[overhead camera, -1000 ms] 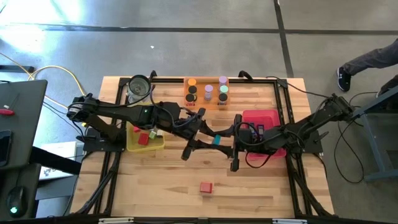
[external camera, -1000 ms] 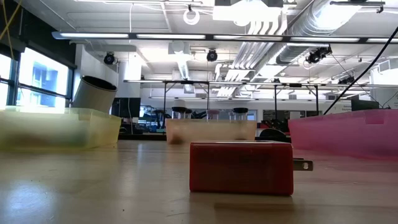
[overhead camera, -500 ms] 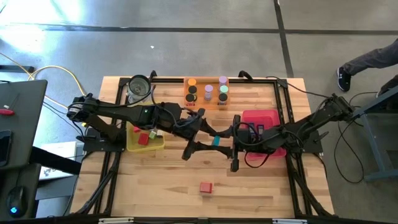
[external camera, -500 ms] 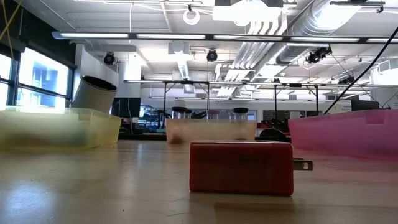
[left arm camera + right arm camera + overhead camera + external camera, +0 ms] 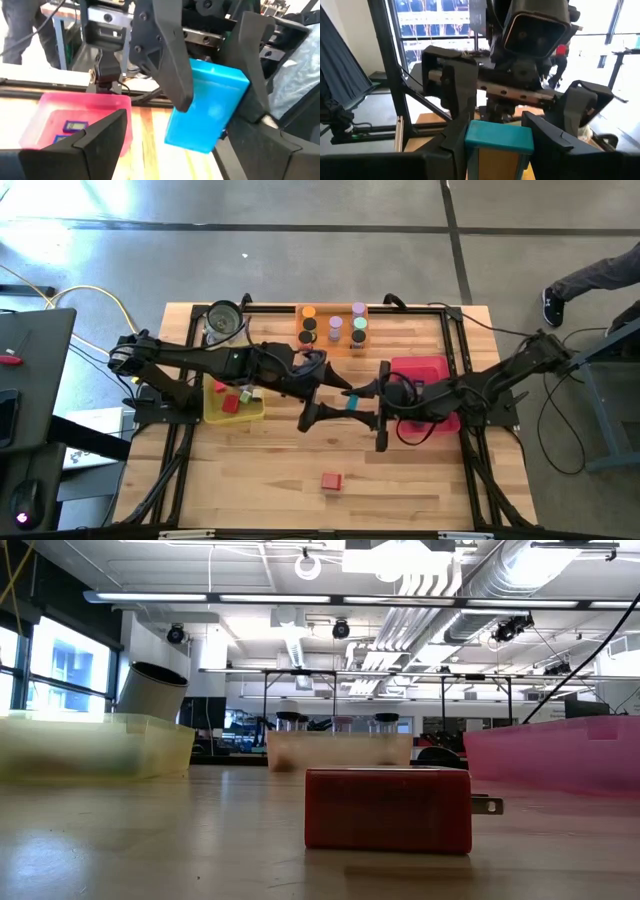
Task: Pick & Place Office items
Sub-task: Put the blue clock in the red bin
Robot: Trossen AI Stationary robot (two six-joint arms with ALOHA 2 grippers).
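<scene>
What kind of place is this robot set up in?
Probably an industrial lab or workshop: exposed ceiling ducts and strip lights overhead, a bare concrete floor around the wooden table, and rows of workbenches behind.

Mid-table is crowded: left gripper (image 5: 322, 401) and right gripper (image 5: 372, 406) meet nose to nose over the teal block (image 5: 351, 402), so no lane runs between them. Yellow tray (image 5: 212, 412) sits under the left arm, pink tray (image 5: 432, 366) under the right. Orange tray (image 5: 322, 345) and jar (image 5: 223, 318) line the far edge. Near half is bare wood except the red block (image 5: 331, 480).
</scene>
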